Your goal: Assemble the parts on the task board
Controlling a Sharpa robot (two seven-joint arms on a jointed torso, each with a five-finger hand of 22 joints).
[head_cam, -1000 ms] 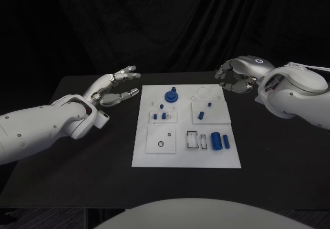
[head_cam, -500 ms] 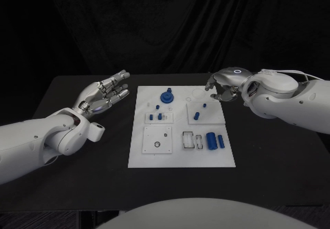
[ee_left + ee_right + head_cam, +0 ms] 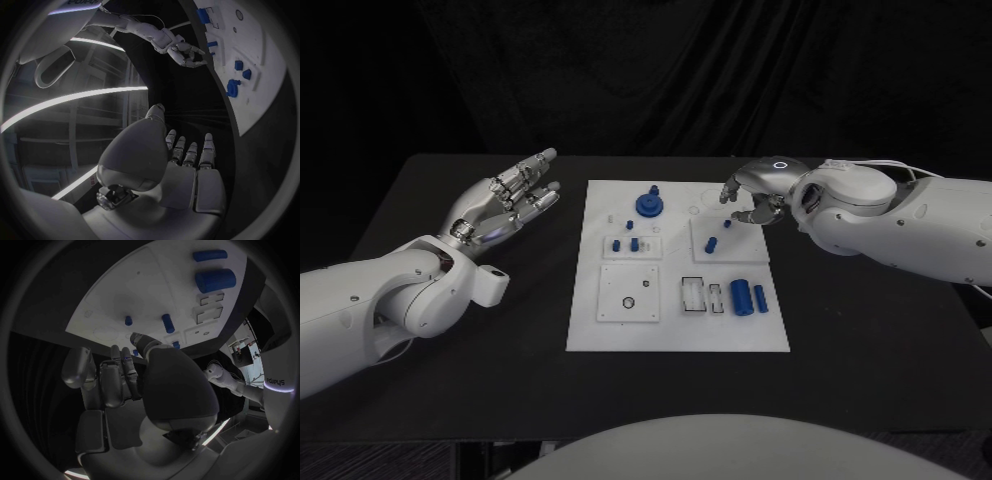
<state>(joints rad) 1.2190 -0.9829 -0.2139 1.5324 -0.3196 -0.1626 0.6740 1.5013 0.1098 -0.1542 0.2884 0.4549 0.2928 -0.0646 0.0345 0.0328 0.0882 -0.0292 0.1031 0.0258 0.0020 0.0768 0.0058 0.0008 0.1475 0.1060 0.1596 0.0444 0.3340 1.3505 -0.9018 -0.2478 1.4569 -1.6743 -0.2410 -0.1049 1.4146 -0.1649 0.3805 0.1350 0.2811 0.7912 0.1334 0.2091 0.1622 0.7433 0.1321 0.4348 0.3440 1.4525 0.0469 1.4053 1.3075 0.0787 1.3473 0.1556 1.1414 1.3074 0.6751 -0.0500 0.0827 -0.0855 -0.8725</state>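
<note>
The task board (image 3: 678, 330) is lying in the table's (image 3: 877, 330) middle, blue parts (image 3: 741, 297) standing on it. At 2 o'clock the right hand (image 3: 750, 195) is hovering, fingers curled, holding nothing. At 10 o'clock the left hand (image 3: 506, 198) is staying wide, empty.

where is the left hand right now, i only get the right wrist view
Observer: The silver left hand hovers over the black table, to the left of the white task board. Its fingers are spread and it holds nothing.
Operator: ok and is my right hand over the board or beside it
Observer: In the head view, the silver right hand is at the board's far right corner with its fingers curled toward the board. I cannot tell whether they touch or hold anything.
</note>
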